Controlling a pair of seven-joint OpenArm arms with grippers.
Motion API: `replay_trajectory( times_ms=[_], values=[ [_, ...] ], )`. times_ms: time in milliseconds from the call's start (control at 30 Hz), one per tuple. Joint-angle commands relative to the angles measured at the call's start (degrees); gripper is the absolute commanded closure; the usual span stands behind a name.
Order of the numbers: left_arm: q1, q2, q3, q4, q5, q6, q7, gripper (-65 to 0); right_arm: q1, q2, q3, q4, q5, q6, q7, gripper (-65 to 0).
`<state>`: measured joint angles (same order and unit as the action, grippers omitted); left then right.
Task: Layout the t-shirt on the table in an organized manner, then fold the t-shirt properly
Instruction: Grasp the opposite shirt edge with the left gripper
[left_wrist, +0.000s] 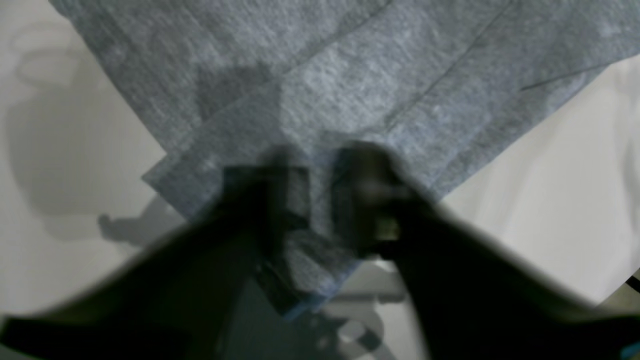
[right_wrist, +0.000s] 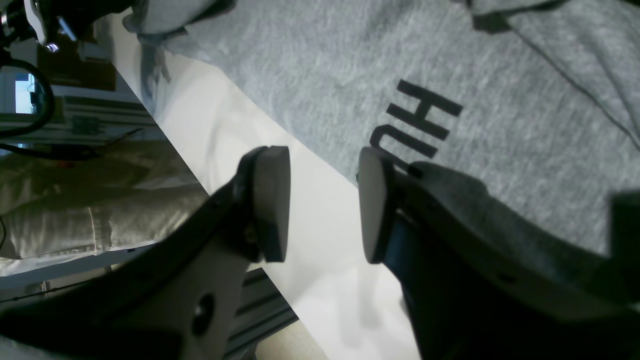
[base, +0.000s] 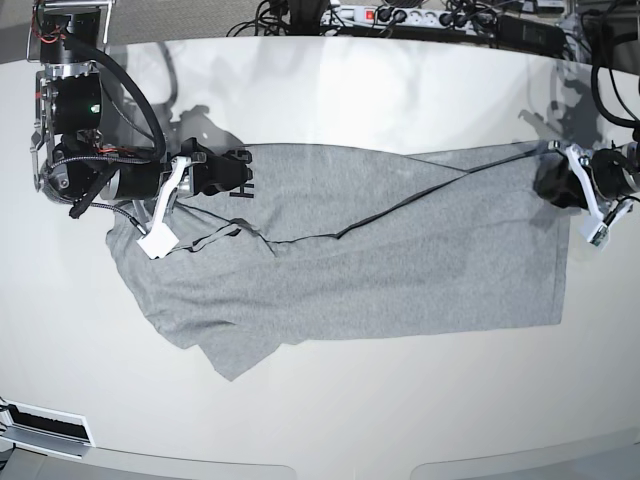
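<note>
t-shirt (base: 400, 270): spread across mid-frame on the surface (base: 400, 420) | left pincer (left_wrist: 320, 200): over shirt corner, blurred, grip cannot be told | right pincer (right_wrist: 324, 205): released, straddling shirt's edge

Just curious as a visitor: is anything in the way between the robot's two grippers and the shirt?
Nothing visible. The right gripper hangs open at the t-shirt edge, over the table; the left gripper is right at a corner.

the t-shirt (base: 380, 260) lies spread across the middle of the table (base: 330, 420).
</note>
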<state>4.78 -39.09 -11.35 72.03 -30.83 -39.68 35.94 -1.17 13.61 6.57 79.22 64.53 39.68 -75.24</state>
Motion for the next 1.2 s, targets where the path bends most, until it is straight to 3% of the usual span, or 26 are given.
replay_trajectory(
  times_ms=[0, 67, 400, 800, 867, 933, 967, 1067, 1100, 1167],
  values=[
    [-0.7, -1.2, -0.7, 0.6, -0.7, -0.3, -1.0, -29.5, 0.8, 0.5, 0.2, 1.0, 1.3, 0.3, 0.4, -23.7],
    [-0.7, -0.7, -0.7, 0.6, -0.7, -0.3, -1.0, -28.3, 0.9, 0.5, 0.2, 1.0, 1.3, 0.3, 0.4, -23.7],
    [-0.7, 1.2, -0.7, 0.6, 2.4, 0.3, -1.1, 0.0, 0.8, 0.5, 0.2, 1.0, 1.3, 0.3, 0.4, -23.7],
    [-1.0, -3.2, -0.8, 6.8, 0.6, 6.1, 1.6, 0.0, 0.9, 0.6, 0.2, 1.0, 1.3, 0.3, 0.4, -23.7],
    [-1.0, -3.0, -0.8, 6.8, 0.4, 5.3, 1.6, 0.0, 0.9, 0.5, 0.2, 1.0, 1.3, 0.3, 0.4, -23.7],
    [-0.3, -2.4, -0.8, 6.8, 0.3, 1.7, 1.7, 0.0, 0.9, 0.5, 0.2, 1.0, 1.3, 0.3, 0.4, -23.7],
    [0.0, -2.0, -0.8, 6.8, 0.4, -0.3, 2.0, -0.3, 0.9, 0.5, 0.2, 1.0, 1.3, 0.3, 0.4, -23.7],
    [1.2, -0.9, -0.7, 6.2, 0.4, -0.3, 1.3, -24.6, 0.9, 0.5, 0.2, 1.0, 1.3, 0.3, 0.4, -23.7],
    [1.4, -0.4, -0.7, 5.7, 0.5, -0.3, 0.7, -29.5, 0.8, 0.5, 0.2, 1.0, 1.3, 0.3, 0.4, -23.7],
    [1.4, 0.9, -0.7, 4.1, 2.1, -0.3, -0.3, -29.8, 0.8, 0.5, 0.2, 1.0, 1.3, 0.3, 0.4, -23.7]
  ],
)
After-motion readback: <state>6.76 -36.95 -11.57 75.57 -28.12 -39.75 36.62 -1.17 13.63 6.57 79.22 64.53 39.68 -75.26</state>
